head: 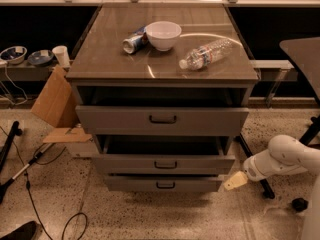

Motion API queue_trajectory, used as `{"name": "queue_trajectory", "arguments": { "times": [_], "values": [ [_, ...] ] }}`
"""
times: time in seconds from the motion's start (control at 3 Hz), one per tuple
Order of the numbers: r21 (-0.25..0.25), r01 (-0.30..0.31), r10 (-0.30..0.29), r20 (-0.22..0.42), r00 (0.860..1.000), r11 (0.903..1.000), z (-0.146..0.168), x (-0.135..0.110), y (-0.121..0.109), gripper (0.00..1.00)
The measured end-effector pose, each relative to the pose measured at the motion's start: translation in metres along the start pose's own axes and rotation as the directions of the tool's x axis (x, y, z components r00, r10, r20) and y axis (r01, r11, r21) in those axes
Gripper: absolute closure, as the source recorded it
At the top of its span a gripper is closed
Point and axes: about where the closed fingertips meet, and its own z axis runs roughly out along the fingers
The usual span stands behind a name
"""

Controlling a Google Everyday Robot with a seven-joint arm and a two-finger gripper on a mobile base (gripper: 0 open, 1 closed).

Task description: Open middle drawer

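Middle drawer [200, 164] (2nd of 3 in the grey cabinet) stands pulled out, w/ a dark gap above its low front panel and a small bar handle [165, 165] at centre. Top drawer [210, 120] is out too, its front less far fwd. Lowest drawer [130, 184] shows only a thin gap.

Claw [236, 180] sits low by the cabinet's right side, just off the right end of the middle drawer's front. It's open; can't tell whether it touches the drawer. White arm [285, 159] runs off right.

On the counter [100, 64]: white bowl [163, 35], can [134, 42] lying just beside it, and water bottle [207, 54] on its side.
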Motion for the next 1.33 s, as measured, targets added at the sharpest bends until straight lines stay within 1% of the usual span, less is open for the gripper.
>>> {"name": "queue_trajectory", "arguments": {
  "times": [0.33,0.67,1.0,1.33],
  "values": [
    [-0.036,0.079,-0.077,0.064,0.995,0.9962,0.000,-0.010,0.008,0.00],
    [-0.057,0.131,-0.125,0.091,0.988,0.9898,0.002,-0.016,0.012,0.00],
    [-0.067,0.189,-0.179,0.127,0.975,0.9797,0.007,-0.034,0.016,0.00],
    [-0.069,0.183,-0.172,0.134,0.976,0.9807,0.010,-0.044,0.015,0.00]
  ]
}}
